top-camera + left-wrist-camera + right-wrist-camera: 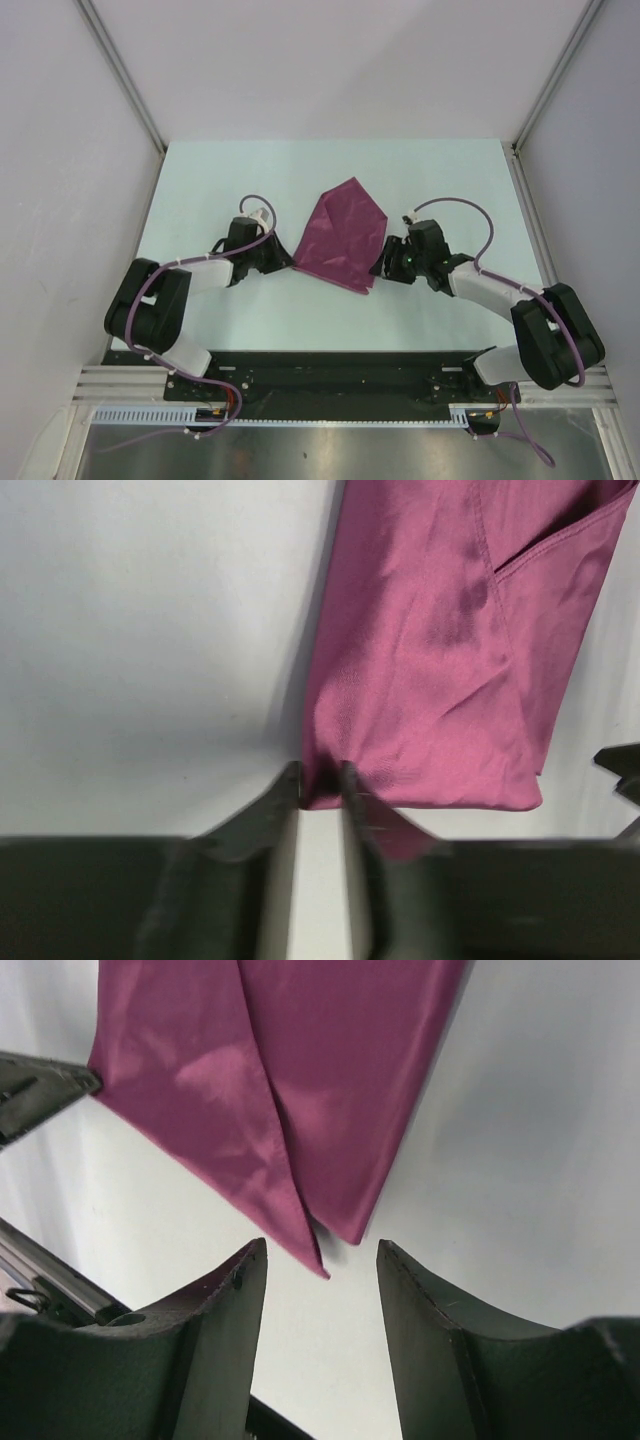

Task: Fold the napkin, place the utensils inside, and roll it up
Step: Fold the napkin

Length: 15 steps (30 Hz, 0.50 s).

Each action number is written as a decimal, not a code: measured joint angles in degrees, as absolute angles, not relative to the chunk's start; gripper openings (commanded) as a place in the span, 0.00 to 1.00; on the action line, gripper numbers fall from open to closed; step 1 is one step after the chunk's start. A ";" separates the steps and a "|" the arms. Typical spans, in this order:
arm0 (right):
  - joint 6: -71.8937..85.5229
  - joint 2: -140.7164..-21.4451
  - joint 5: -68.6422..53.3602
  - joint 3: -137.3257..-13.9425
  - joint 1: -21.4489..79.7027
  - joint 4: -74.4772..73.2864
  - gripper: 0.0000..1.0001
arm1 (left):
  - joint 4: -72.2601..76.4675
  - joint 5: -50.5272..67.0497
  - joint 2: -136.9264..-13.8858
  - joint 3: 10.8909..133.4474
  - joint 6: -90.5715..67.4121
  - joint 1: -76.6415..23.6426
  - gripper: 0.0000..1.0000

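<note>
Lab test cell, table (pixel 330 170) walled in by white panels (pixel 330 60), metal rail (pixel 95 383) fixed at the table's near edge

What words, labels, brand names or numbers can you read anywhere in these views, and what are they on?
None can be read.
The napkin is plain, with no tag or print showing.
The left gripper and right gripper show no markings.
The table carries no text.
</note>
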<state>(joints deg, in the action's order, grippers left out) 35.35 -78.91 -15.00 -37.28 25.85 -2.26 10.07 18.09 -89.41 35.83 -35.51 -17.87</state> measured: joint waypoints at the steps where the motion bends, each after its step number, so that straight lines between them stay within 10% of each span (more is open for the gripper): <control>1: 35.57 -78.91 -14.55 -37.28 26.94 -2.85 0.53 | 9.91 18.02 -89.43 35.83 -35.86 -17.87 0.46; 5: 36.71 -78.98 -14.20 -36.49 29.93 -3.14 0.54 | 9.52 17.72 -89.36 35.83 -36.29 -17.87 0.76; 15: 40.71 -84.31 -15.86 -34.74 31.35 0.25 0.50 | 3.01 12.80 -82.54 35.90 -35.88 -17.98 0.88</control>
